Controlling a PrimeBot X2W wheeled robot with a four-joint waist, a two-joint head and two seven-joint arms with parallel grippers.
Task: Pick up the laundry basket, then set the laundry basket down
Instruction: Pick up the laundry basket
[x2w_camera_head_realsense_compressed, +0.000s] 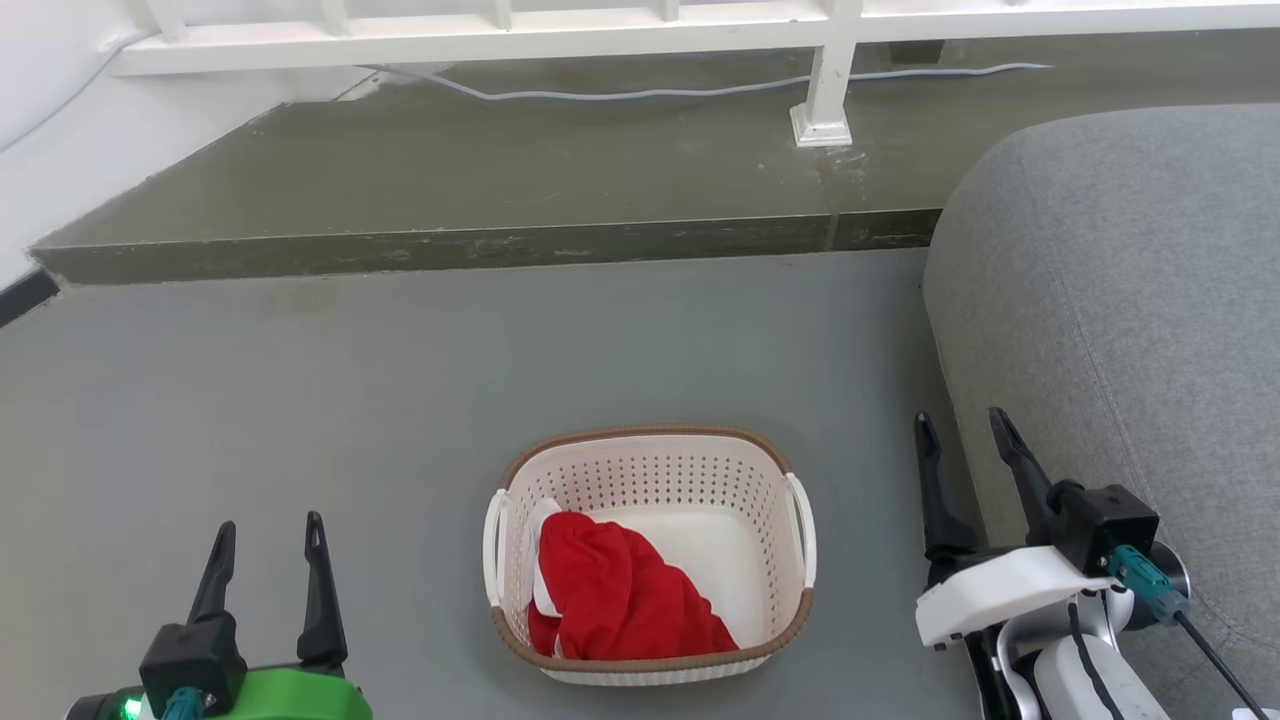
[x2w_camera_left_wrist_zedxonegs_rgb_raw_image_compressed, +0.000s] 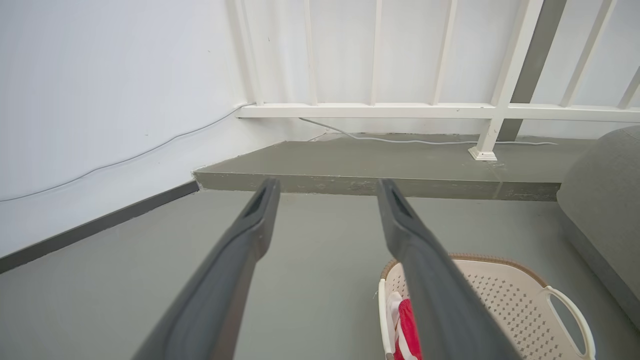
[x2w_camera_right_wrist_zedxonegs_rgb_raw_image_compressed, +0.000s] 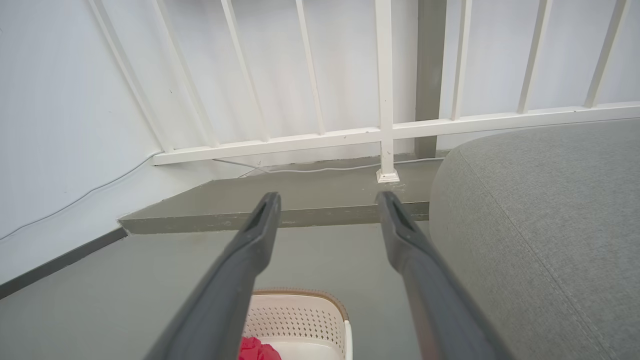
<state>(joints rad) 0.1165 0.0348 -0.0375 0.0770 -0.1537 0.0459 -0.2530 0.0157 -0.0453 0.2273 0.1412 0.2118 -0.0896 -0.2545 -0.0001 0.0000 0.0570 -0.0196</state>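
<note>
Grey floor is occupied by the laundry basket: cream-white, perforated, brown-rimmed, with 2 white handles and a red cloth inside. Left of it, open floor is seen; right of it, a sofa is near. The left gripper and right gripper are held either side of it, fingers spread, nothing grasped.

cream perforated laundry basket, brown rim; red cloth; grey floor
</note>
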